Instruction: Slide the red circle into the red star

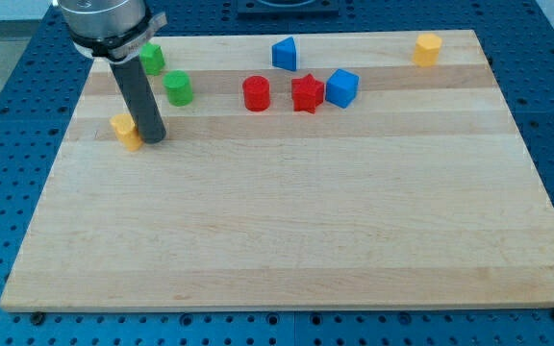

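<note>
Our red circle is a short upright cylinder, flat round top facing up, glossy red sides. Being round, it has no long axis & no heading we can read. It sits in the board's upper middle, just left of the red star, a small gap between them, not touching. The star stands touching or nearly touching the blue cube on its right; can't tell which. A blue triangular block lies above, betw. circle & star. To the view's left: two green blocks, one near the circle, the other higher up, partly behind our rod. My tip rests on the wooden board well left of the circle, just beside a yellow block. Another yellow block sits at top right. No pincer on this arm, only the rod.
</note>
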`<move>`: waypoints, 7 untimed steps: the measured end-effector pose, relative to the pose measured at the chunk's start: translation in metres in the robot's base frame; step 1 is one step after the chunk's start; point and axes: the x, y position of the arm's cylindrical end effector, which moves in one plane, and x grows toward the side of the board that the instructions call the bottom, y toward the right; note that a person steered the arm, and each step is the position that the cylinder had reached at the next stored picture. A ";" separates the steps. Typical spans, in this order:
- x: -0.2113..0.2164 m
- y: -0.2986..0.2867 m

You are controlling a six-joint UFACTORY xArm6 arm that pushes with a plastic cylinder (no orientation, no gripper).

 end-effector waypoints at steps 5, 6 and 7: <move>-0.038 0.070; -0.056 0.082; -0.071 0.085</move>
